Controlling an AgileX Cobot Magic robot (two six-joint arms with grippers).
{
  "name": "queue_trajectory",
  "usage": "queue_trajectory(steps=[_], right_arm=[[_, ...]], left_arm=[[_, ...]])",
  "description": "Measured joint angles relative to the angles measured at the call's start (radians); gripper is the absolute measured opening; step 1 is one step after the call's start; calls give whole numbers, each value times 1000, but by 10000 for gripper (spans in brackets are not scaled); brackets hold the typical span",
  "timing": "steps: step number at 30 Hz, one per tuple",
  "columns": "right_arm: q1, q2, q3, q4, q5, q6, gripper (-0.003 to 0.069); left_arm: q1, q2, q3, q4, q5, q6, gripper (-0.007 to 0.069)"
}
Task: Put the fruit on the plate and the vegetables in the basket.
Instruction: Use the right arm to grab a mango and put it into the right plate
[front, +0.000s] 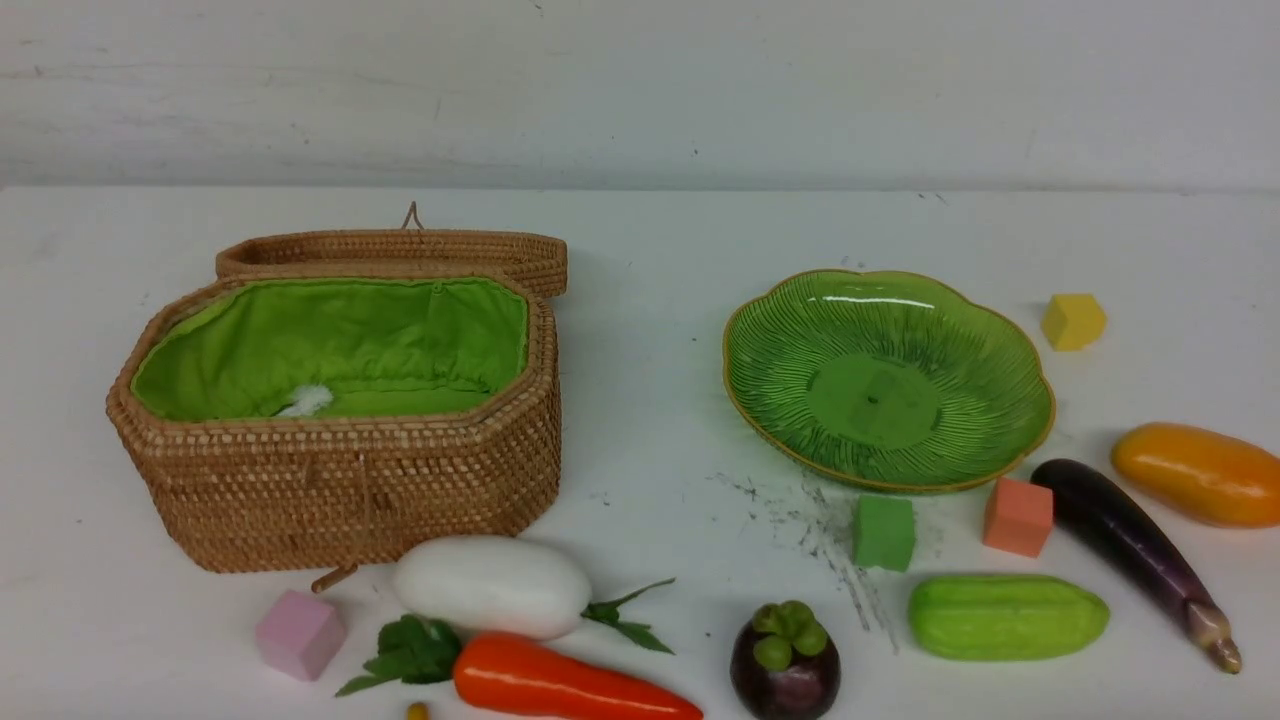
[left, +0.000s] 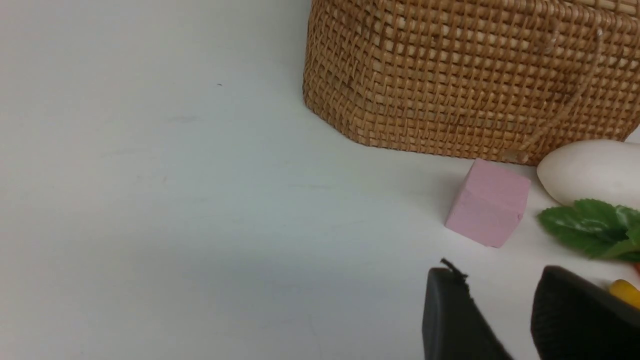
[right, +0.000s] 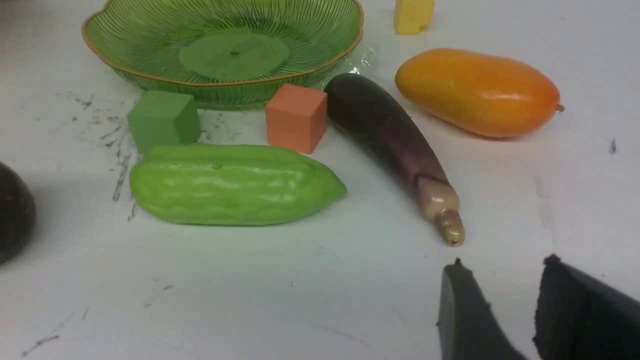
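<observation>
Nothing is lying where it belongs yet, so the task is standing at its first pick. The large tan woven rattan basket (front: 340, 490) is sitting at the left of the front frame, lid thrown back and lime-green lining showing. The glossy green scalloped plate (front: 790, 350) is lying empty right of centre. Along the lower edge, the white oval vegetable with green leaves (front: 490, 585) and the orange leafy carrot (front: 560, 680) are lying just in front of the basket, beside a pink foam cube (front: 298, 633). The round dark purple mangosteen (front: 785, 665) is standing at lower centre. The stubby light-green cucumber (front: 1005, 617), the long dark purple eggplant (front: 1130, 545) and the orange-yellow mango (front: 1195, 473) are lying at lower right, near the plate. A yellow tip (front: 417, 711) at the bottom edge is probably the banana, though too little is showing to be sure. Neither arm is appearing in the front view. The left gripper (left: 505, 325) is hanging by the pink cube and the right gripper (right: 520, 320) by the eggplant's stem end, each partly parted over bare white counter (front: 640, 450) and holding nothing. The next move is likely calling for wider jaws, lowered across a piece's narrow width, with the cubes left alone.
</observation>
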Motion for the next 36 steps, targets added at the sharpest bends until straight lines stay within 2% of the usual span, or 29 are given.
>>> queue_trajectory(steps=[12, 18, 23, 25, 28, 31, 36], right_arm=[[0, 0, 8, 33, -46, 0, 244], [0, 0, 12, 169, -314, 2, 244], [0, 0, 12, 218, -535, 14, 244], [0, 0, 9, 234, -595, 83, 244], [0, 7, -76, 241, -553, 189, 244], [0, 55, -218, 240, -469, 215, 244], [0, 349, -687, 181, -103, 189, 245]], left_arm=[[0, 0, 0, 0, 0, 0, 239], [0, 0, 0, 0, 0, 0, 239], [0, 0, 0, 0, 0, 0, 239], [0, 0, 0, 0, 0, 0, 239], [0, 0, 0, 0, 0, 0, 239], [0, 0, 0, 0, 0, 0, 239], [0, 0, 0, 0, 0, 0, 239]])
